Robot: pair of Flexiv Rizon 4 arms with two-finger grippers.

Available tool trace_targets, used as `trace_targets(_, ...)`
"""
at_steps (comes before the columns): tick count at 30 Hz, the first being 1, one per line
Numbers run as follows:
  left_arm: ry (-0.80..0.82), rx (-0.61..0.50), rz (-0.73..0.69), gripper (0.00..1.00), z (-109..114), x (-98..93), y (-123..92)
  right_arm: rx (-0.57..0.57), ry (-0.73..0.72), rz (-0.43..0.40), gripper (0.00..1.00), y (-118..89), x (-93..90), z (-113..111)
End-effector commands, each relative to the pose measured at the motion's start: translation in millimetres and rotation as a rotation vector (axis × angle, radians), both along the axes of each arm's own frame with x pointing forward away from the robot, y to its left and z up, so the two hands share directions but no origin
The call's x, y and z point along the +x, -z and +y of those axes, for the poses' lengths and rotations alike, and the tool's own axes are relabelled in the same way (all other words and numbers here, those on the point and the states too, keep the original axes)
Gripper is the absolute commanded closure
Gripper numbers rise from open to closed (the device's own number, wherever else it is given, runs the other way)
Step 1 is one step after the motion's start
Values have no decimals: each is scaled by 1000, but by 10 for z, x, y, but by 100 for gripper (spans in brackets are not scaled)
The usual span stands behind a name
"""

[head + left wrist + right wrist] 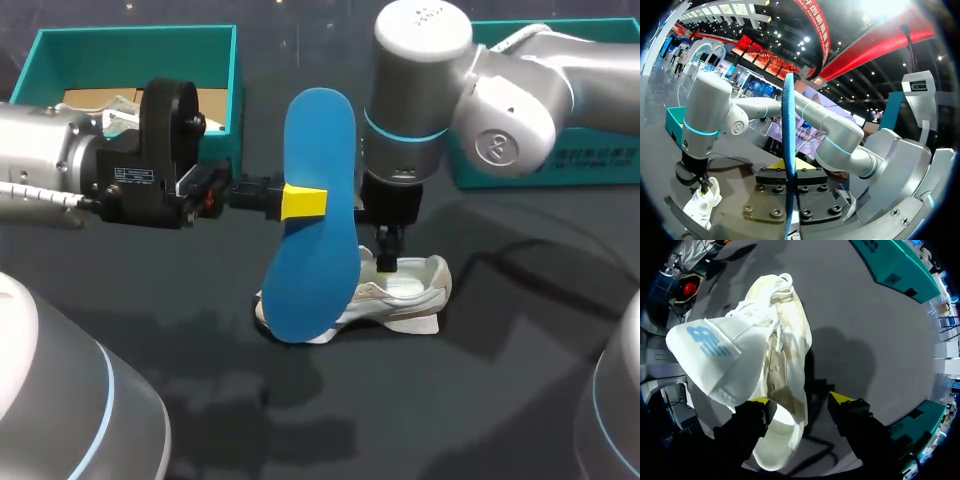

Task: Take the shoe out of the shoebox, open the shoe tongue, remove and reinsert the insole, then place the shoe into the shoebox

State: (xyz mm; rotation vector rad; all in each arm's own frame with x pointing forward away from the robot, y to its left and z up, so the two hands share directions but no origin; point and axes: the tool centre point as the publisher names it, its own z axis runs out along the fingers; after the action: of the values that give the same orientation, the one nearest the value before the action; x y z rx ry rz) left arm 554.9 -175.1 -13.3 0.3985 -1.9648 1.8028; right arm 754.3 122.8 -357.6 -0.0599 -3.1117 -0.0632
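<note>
Fingers (303, 201) of the left gripper (788, 166) clamp the blue insole (320, 130) upright over the shoe (405, 297), whose collar the right gripper (801, 400) straddles with fingers (842, 399) apart; reinsertion seems in hand, calling next for the insole's toe tipped into the opening.
</note>
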Motion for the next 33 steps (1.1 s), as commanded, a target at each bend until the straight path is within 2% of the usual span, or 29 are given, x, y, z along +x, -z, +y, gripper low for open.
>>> trace_targets(1, -1, -2, 0, 100, -8, -4, 11, -6, 8, 9, 35, 61, -18, 15)
trace_targets(4, -1, -2, 0, 100, -8, -4, 11, -9, 9, 15, 41, 93, -39, 19)
trace_targets(7, -1, -2, 0, 100, -8, -4, 11, -10, 5, 25, 41, 127, -59, 27)
trace_targets(9, -1, -2, 0, 100, -8, -4, 11, -9, 3, 32, 38, 155, -69, 35)
trace_targets(13, -1, -2, 0, 100, -8, -4, 11, -6, -3, 42, 24, 207, -83, 47)
trace_targets(17, -1, -2, 0, 100, -8, -4, 11, -1, -2, 46, 21, 244, -96, 41)
trace_targets(20, -1, -2, 0, 100, -8, -4, 11, 2, 0, 51, 22, 267, -100, 34)
trace_targets(21, -1, -2, 0, 100, -8, -4, 11, 3, 1, 53, 26, 272, -101, 32)
trace_targets(22, -1, -2, 0, 100, -8, -4, 11, 5, 0, 53, 34, 275, -102, 32)
trace_targets(23, -1, -2, 0, 100, -8, -4, 11, 6, 0, 54, 55, 276, -102, 32)
trace_targets(24, -1, -2, 0, 100, -8, -4, 11, 7, 0, 54, 68, 281, -104, 31)
trace_targets(25, -1, -2, 0, 100, -8, -4, 11, 8, -1, 55, 88, 286, -104, 32)
trace_targets(26, -1, -2, 0, 100, -8, -4, 11, 10, -2, 56, 100, 291, -105, 34)
trace_targets(33, -1, -2, 0, 100, -8, -4, 11, 6, -16, 50, 100, 263, -146, 63)
